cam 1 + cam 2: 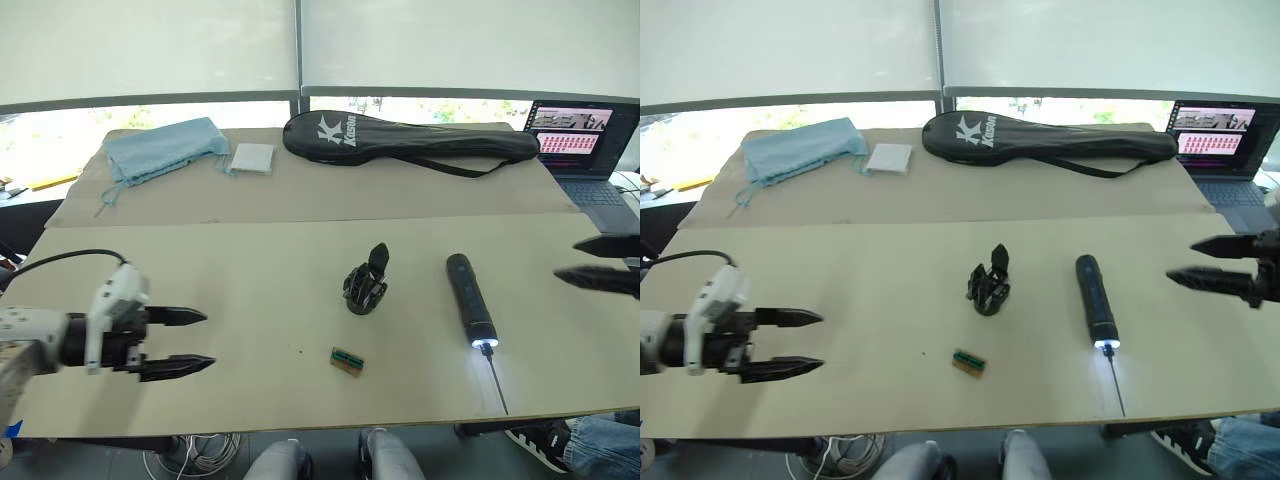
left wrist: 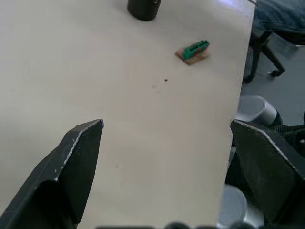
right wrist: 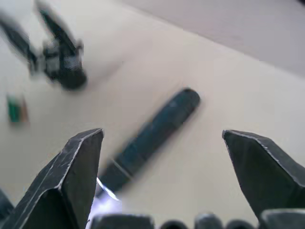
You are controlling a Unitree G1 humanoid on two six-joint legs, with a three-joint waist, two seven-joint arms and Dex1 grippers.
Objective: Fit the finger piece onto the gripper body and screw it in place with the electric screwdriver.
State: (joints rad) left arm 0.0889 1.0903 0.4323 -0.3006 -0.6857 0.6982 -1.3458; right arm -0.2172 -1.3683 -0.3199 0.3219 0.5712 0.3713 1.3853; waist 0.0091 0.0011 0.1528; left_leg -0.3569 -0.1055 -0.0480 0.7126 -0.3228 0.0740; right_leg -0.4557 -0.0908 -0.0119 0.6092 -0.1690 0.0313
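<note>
The gripper body [image 1: 366,284] stands mid-table, a small black block with two pointed fingers sticking up; it also appears in the right wrist view [image 3: 60,53]. I cannot pick out a separate finger piece. To its right lies the electric screwdriver [image 1: 468,297], with its tip lit white and the thin bit pointing at the front edge. My left gripper [image 1: 208,339] is open over bare table, well left of the body. Right of the screwdriver, my right gripper [image 1: 566,259] hovers open. In its wrist view the screwdriver [image 3: 152,131] lies ahead between the open fingers.
A small green-and-tan block [image 1: 347,360] lies in front of the gripper body. At the back are a long black racket bag [image 1: 410,138], a blue cloth [image 1: 165,148], a white packet [image 1: 252,158] and a laptop [image 1: 585,150]. A person's leg [image 1: 600,445] is at the front right corner.
</note>
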